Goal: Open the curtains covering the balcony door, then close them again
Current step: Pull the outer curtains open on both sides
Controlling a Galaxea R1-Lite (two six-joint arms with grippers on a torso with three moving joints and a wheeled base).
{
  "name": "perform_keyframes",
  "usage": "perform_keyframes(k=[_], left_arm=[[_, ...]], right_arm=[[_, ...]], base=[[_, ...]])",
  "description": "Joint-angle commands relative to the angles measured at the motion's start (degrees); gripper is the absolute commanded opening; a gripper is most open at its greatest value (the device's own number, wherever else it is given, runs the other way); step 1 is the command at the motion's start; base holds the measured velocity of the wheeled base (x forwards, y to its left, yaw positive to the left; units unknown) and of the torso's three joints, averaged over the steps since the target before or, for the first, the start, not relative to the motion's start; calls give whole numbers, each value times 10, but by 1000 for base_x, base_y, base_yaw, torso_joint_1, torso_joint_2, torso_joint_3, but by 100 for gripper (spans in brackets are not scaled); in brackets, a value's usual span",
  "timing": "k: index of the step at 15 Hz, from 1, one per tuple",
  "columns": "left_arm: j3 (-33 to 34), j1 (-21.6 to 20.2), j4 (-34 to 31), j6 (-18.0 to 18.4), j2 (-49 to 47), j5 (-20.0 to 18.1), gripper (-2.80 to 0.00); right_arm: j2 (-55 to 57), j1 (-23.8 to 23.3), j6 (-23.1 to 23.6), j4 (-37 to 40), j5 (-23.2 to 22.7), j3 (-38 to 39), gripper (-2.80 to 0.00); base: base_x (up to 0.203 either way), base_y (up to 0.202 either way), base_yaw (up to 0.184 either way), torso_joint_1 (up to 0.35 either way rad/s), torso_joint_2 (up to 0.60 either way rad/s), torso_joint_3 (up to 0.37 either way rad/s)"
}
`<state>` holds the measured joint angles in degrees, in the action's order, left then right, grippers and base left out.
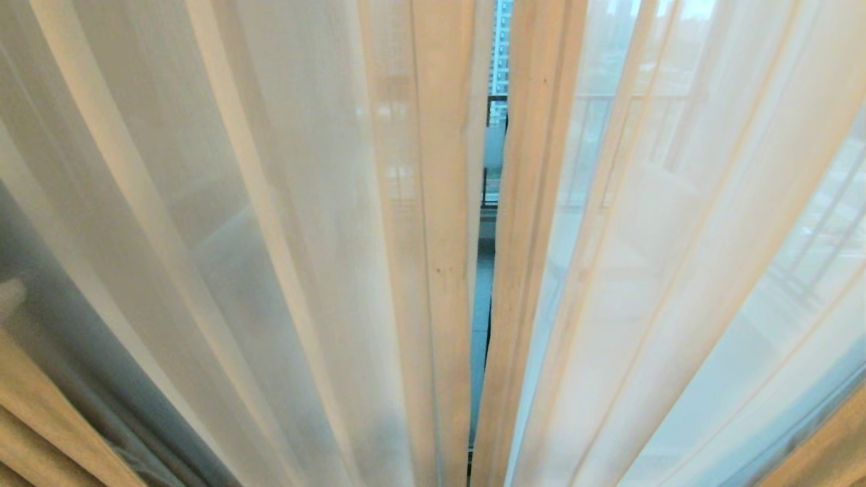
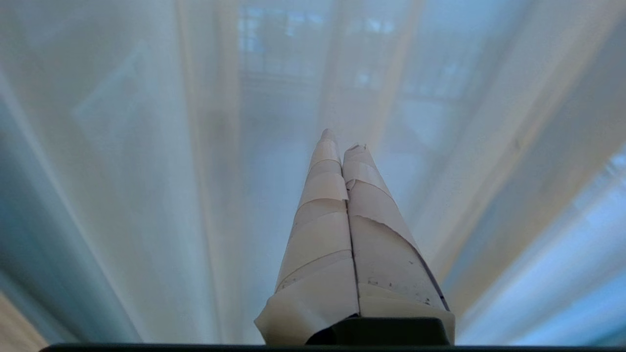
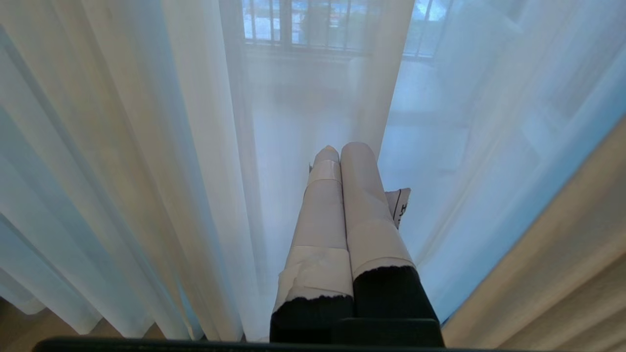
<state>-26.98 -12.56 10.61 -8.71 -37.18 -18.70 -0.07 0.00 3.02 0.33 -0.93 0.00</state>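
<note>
The curtains hang drawn across the head view. Two see-through white sheers, a left panel (image 1: pixel 270 237) and a right panel (image 1: pixel 676 270), nearly meet at a narrow slit (image 1: pixel 488 284). The balcony door stays behind them; only a thin strip of glass shows in the slit. Of my arms, only the tip of the left gripper is in the head view, at the left edge. My left gripper (image 2: pixel 342 142) is shut, its taped fingers pressed together with no fabric between them, pointing at sheer folds (image 2: pixel 146 171). My right gripper (image 3: pixel 342 149) is shut too and empty, just in front of the sheer (image 3: pixel 146 146).
Heavy cream-beige drapes show at the lower left corner (image 1: pixel 40 433) and lower right corner (image 1: pixel 825 446) of the head view, and beside the right gripper (image 3: pixel 562 269). Balcony railing bars (image 3: pixel 303 24) show faintly through the sheer.
</note>
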Motion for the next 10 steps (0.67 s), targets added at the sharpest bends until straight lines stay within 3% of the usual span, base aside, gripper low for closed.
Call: perform_keyframes(k=[1, 3, 5, 8, 10], left_arm=[[60, 20, 0, 6, 68, -5, -280], [103, 25, -1, 9, 117, -6, -280], [155, 58, 1, 24, 162, 5, -280], [246, 137, 12, 62, 223, 78, -280], [269, 138, -8, 69, 260, 115, -280]], right_arm=[[1, 0, 1, 0, 0, 0, -280], [1, 0, 1, 0, 0, 0, -280], [1, 0, 1, -1, 0, 0, -280], [1, 0, 1, 0, 0, 0, -280], [1, 0, 1, 0, 0, 0, -280]], base=[[0, 0, 0, 0, 0, 0], [0, 0, 0, 0, 0, 0], [0, 0, 0, 0, 0, 0], [0, 0, 0, 0, 0, 0], [0, 0, 0, 0, 0, 0]])
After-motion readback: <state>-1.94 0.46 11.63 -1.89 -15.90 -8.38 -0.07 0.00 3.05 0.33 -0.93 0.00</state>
